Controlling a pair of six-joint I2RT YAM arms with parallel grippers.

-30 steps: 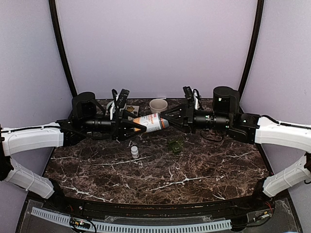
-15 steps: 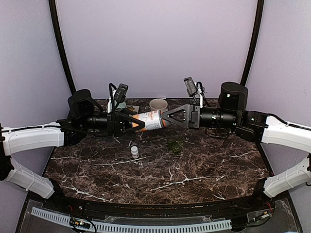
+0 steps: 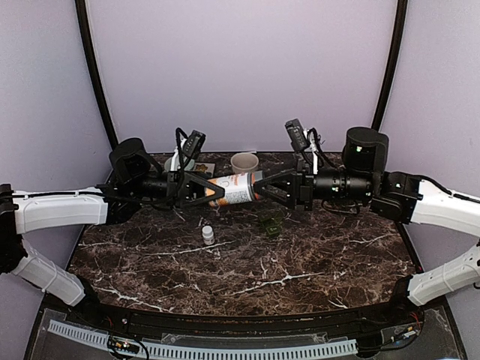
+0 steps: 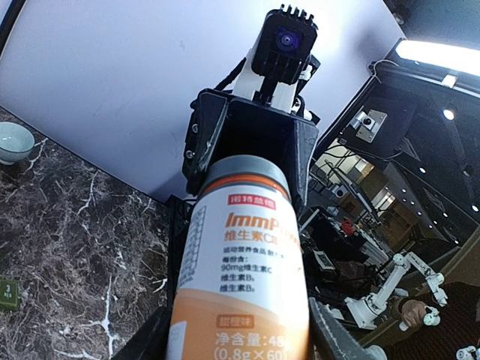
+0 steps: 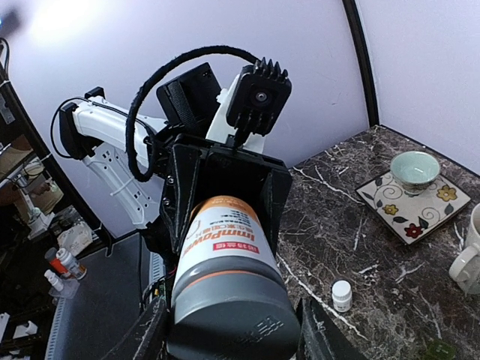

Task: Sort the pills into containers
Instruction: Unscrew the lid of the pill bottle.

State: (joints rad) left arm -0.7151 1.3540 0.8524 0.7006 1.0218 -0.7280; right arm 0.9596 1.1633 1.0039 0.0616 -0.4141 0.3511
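Gripping the orange-white, grey-capped pill bottle (image 3: 234,189): left jaws; right jaws too.

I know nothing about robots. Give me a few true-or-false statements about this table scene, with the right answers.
1. The big bottle lies on the table. False: it is in the air, sideways, between the left tool and the right tool.
2. A small white bottle stands upright on the table. True.
3. The pill box sits inside the mug. False: it lies on the table, nearer than the mug.
4. The left tool grips the big bottle's base end. True.
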